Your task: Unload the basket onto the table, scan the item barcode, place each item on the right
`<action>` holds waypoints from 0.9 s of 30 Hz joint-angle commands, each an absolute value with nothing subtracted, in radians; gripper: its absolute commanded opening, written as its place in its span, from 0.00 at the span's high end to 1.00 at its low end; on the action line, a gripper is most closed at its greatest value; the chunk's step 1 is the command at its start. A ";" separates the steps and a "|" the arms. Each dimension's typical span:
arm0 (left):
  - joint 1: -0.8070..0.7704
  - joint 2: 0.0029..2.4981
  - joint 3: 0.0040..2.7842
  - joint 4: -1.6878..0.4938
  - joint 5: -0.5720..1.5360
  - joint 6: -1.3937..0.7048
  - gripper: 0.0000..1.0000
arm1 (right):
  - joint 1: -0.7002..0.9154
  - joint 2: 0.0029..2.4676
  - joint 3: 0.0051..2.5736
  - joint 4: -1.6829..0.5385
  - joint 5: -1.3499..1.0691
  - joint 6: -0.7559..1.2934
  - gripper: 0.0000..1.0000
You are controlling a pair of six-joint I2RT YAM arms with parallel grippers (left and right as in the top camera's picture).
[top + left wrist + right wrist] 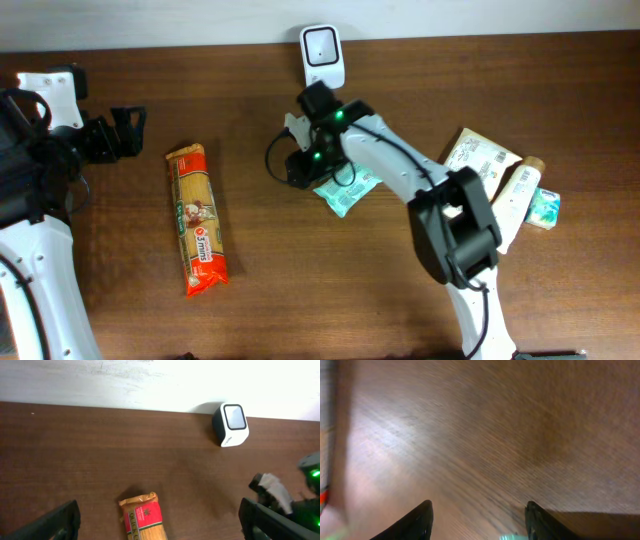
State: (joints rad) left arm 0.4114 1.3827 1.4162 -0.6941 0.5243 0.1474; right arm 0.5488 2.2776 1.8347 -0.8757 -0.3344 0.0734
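Note:
The white barcode scanner stands at the table's back edge, and shows in the left wrist view too, the scanner. A pale teal packet lies flat on the table below it. My right gripper hovers just left of that packet. In its wrist view the right gripper is open over bare wood, with a teal sliver at the bottom edge. A spaghetti pack lies to the left. My left gripper is open above and left of it, and between its fingers the pack's top shows.
At the right lie a pale flat packet, a white tube and a small teal box. The right arm stretches across the middle of the table. The wall runs along the far edge.

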 commanded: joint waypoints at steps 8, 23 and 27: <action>0.408 1.374 1.425 -0.693 0.535 0.139 0.01 | 0.574 2.299 1.849 -1.133 -0.201 0.215 0.43; 0.408 1.374 1.425 -0.693 0.535 0.139 0.01 | 0.314 2.323 1.972 -1.079 -0.205 -0.049 0.42; 0.408 1.374 1.425 -0.693 0.535 0.139 0.00 | 0.360 2.357 1.965 -1.080 -0.213 -0.144 0.43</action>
State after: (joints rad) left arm 0.4114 1.3827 1.4162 -0.6941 0.5243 0.1474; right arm 0.3290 2.3501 1.9644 -1.0679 -0.2070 -0.0631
